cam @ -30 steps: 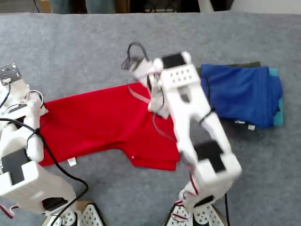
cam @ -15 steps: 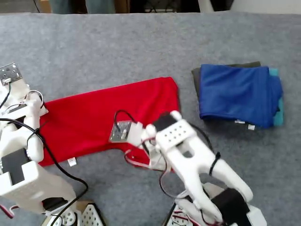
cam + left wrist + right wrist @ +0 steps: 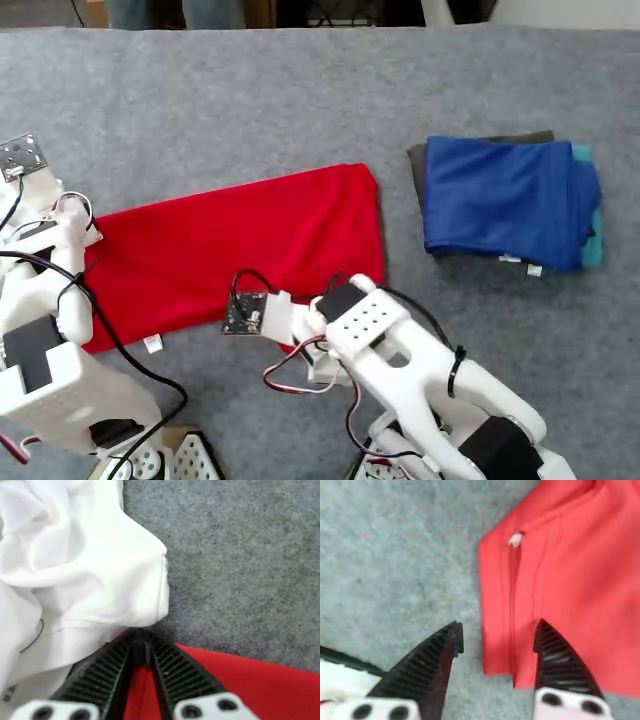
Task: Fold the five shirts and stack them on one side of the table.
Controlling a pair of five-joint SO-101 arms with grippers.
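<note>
Right gripper [image 3: 498,625] has retreated to near edge of red shirt [image 3: 240,250].

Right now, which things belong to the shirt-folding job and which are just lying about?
Job: red shirt; white shirt; folded stack; left tool; right tool.
Lying about: grey table cover.

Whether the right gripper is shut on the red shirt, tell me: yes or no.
No: the right gripper stands open in its wrist view, straddling an edge of the red shirt.
</note>
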